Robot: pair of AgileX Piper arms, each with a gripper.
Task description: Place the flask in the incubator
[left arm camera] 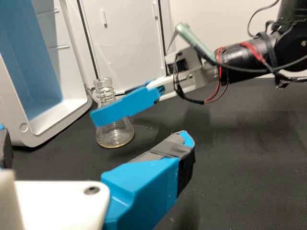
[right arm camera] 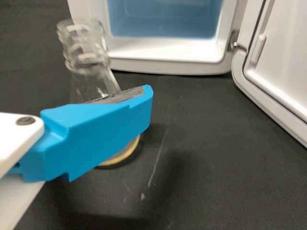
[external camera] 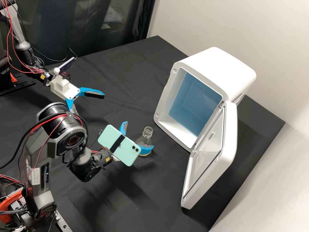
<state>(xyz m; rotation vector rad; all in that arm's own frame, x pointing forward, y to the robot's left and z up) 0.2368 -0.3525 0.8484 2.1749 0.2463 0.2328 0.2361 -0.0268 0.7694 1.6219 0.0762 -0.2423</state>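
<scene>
Clear glass, 1 conical flask [external camera: 146,139] is standing on the black bench [external camera: 135,80], just outside the open mouth of 1 white incubator [external camera: 222,69]. The incubator's pale blue chamber is facing the flask and its door [external camera: 212,151] is hanging swung wide. The right gripper [external camera: 138,135] is straddling the flask, its 2 blue fingers [right arm camera: 96,129] spread apart on either side and not clamped; I cannot tell whether the nearer one is touching the glass. 1 mint-green phone [external camera: 119,145] is sitting strapped at that arm's wrist. The left gripper [external camera: 82,98] is hovering well apart over the bench, its 2 fingers also spread. The bench's black covering is lying slightly wrinkled, with a white wall [external camera: 225,25] rising behind. The flask is sitting upright, long axis vertical, open neck pointing up.
</scene>
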